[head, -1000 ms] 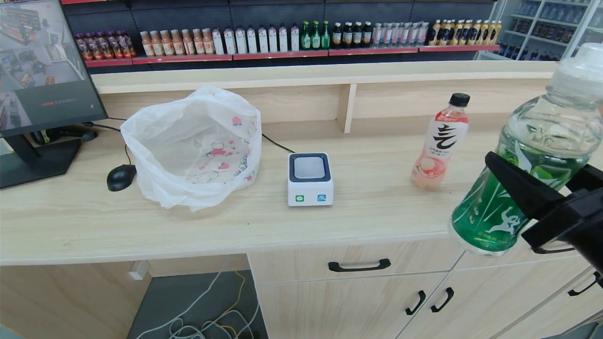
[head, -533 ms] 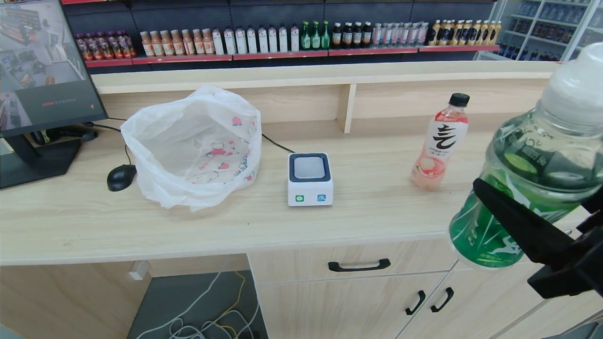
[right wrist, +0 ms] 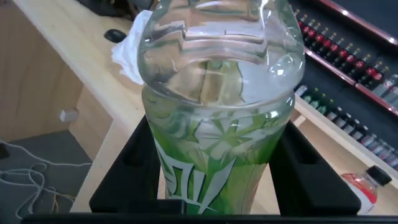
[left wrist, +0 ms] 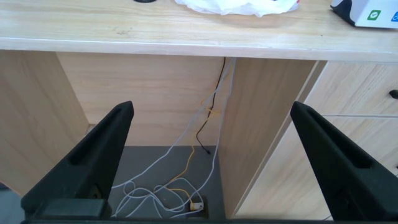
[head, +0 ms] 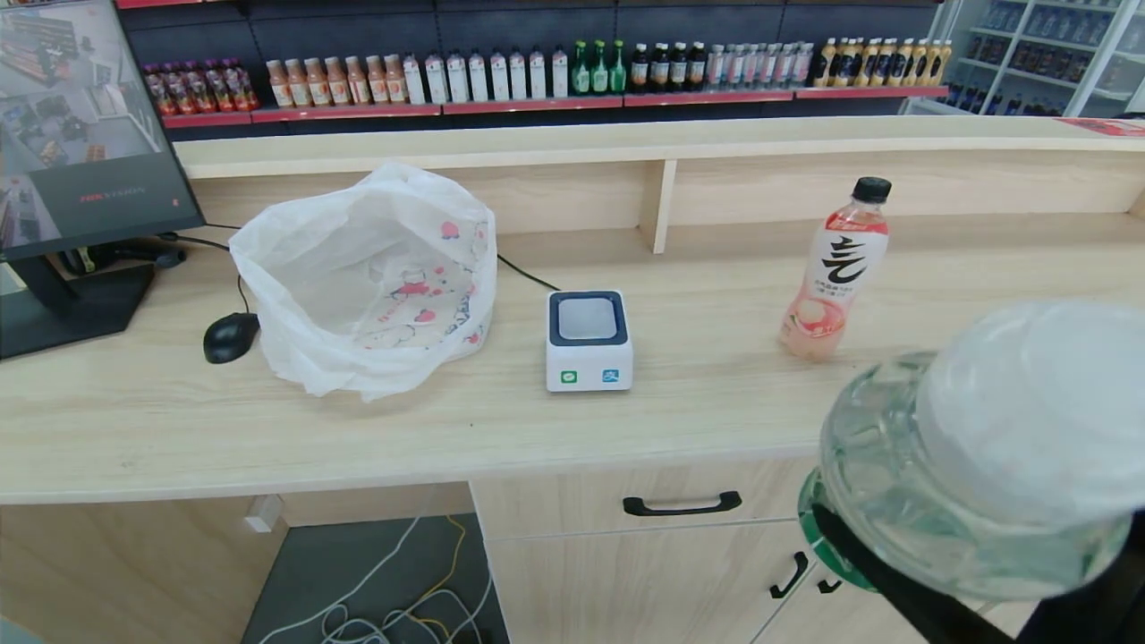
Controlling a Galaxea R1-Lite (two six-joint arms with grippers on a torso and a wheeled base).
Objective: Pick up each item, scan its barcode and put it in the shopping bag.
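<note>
My right gripper is shut on a clear bottle with a green label, held close below the head camera at the lower right, its white cap towards the lens. In the right wrist view the green-label bottle stands between the black fingers. A pink drink bottle with a black cap stands upright on the counter right of the white scanner box. The open white shopping bag sits left of the scanner. My left gripper is held open in front of the counter edge, holding nothing.
A monitor and a black mouse sit at the counter's left end. A raised wooden ledge runs behind the counter. Drawers with black handles lie under the counter edge; cables trail on the floor beneath.
The right gripper has brought the green-label bottle closer to the head camera, tipping its cap towards the lens. Everything on the counter stays put.
</note>
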